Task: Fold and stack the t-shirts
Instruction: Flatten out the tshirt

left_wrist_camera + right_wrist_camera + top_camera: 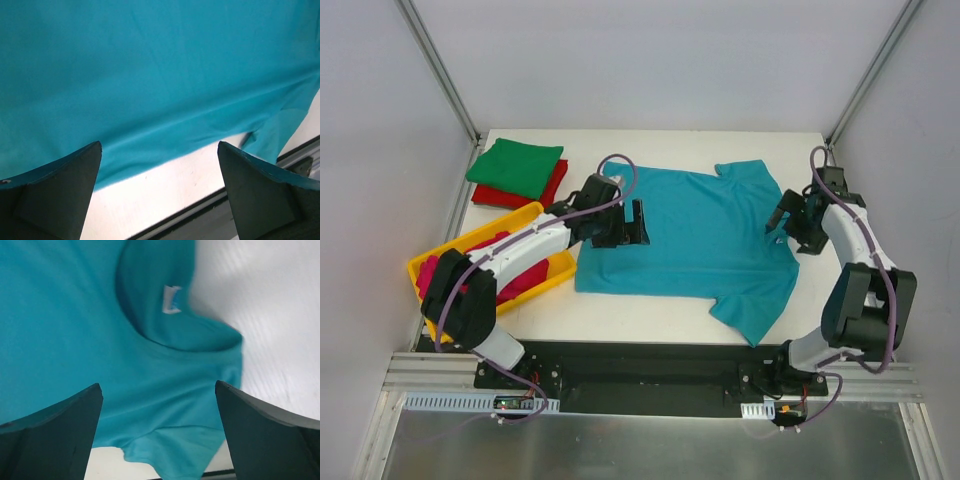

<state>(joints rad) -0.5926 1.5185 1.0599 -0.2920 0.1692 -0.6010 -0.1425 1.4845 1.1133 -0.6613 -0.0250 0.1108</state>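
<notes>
A teal-blue t-shirt (695, 240) lies spread flat in the middle of the table, collar to the right and hem to the left. My left gripper (641, 223) is open and empty, low over the shirt's left part. In the left wrist view (160, 150) the shirt (150, 70) fills the top, with its near edge between the fingers (60, 192). My right gripper (783, 222) is open and empty over the collar. The right wrist view (157, 390) shows the collar and its white label (171, 299). A folded green t-shirt (517, 166) lies on a folded red one (552, 185) at the back left.
A yellow tray (558, 272) at the left holds bunched magenta-pink shirts (520, 283), and my left arm crosses over it. Bare white table (650, 145) shows behind the teal shirt. The table's dark front edge (200, 212) runs close below the shirt's near edge. Walls enclose the table.
</notes>
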